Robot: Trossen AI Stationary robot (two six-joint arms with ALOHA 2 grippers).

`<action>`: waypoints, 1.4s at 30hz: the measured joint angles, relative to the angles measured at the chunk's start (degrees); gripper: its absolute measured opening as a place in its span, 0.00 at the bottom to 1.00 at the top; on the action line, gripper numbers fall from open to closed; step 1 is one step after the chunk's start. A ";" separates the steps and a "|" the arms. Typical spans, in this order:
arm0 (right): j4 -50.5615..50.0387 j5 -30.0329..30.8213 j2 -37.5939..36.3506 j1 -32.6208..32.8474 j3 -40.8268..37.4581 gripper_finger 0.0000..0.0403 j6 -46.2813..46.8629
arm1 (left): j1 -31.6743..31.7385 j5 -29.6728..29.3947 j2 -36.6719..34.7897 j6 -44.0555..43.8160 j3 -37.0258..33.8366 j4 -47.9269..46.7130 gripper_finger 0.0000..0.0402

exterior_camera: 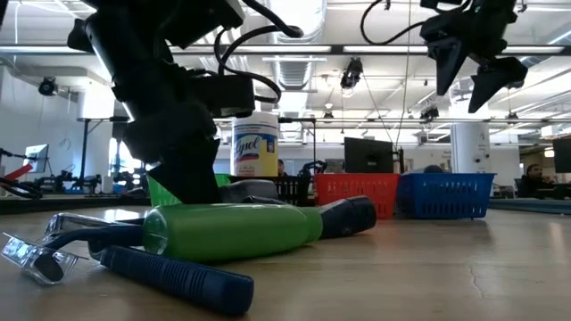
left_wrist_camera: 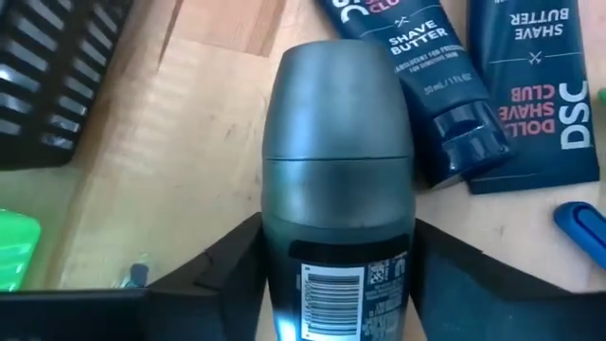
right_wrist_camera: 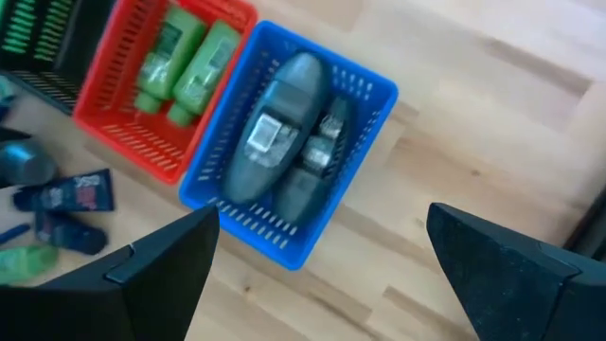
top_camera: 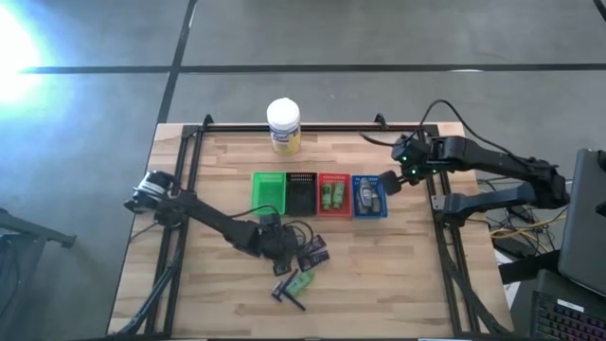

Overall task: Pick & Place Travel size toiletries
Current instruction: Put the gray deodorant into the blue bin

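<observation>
My left gripper [top_camera: 276, 244] [left_wrist_camera: 337, 284] is low over the near middle of the table, shut on a grey oval tube [left_wrist_camera: 337, 189]. Just beyond it lie two dark "Shave Butter" packets [left_wrist_camera: 417, 85] [top_camera: 313, 254]. A bright green bottle [top_camera: 301, 281] [exterior_camera: 227, 232] and a dark-handled razor [top_camera: 287, 292] [exterior_camera: 169, 276] lie on the wood nearer the near edge. My right gripper [top_camera: 388, 182] [right_wrist_camera: 317, 275] [exterior_camera: 477, 67] hangs open, up in the air over the right side of the blue basket [right_wrist_camera: 360, 90], which holds two grey tubes [right_wrist_camera: 279, 128]. My left gripper pinches the grey tube's dark body [left_wrist_camera: 337, 248] just below the cap seam, one finger [left_wrist_camera: 222, 265] on each flat side. The rounded grey cap [left_wrist_camera: 337, 95] sticks out past the fingers. Whether the tube is lifted off the wood or rests on it, I cannot tell.
Four mesh baskets stand in a row mid-table: green [top_camera: 268, 192], black [top_camera: 300, 193], red [top_camera: 332, 194] with green bottles, and blue [top_camera: 368, 196]. A white-lidded yellow jar [top_camera: 283, 126] stands at the far edge. Bare wood lies on the table's right and near left.
</observation>
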 joint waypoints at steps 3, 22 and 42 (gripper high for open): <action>0.10 -0.22 -1.04 1.93 -0.18 0.93 2.64 | 0.45 0.55 -1.31 -0.56 -0.17 -0.73 0.51; 59.87 -7.28 10.01 20.72 -13.16 0.93 28.30 | 3.17 -6.32 -16.31 12.20 1.05 10.53 0.51; 59.61 -10.34 25.52 21.18 -0.16 0.87 23.64 | 3.48 -6.27 -11.93 16.59 6.71 10.97 0.51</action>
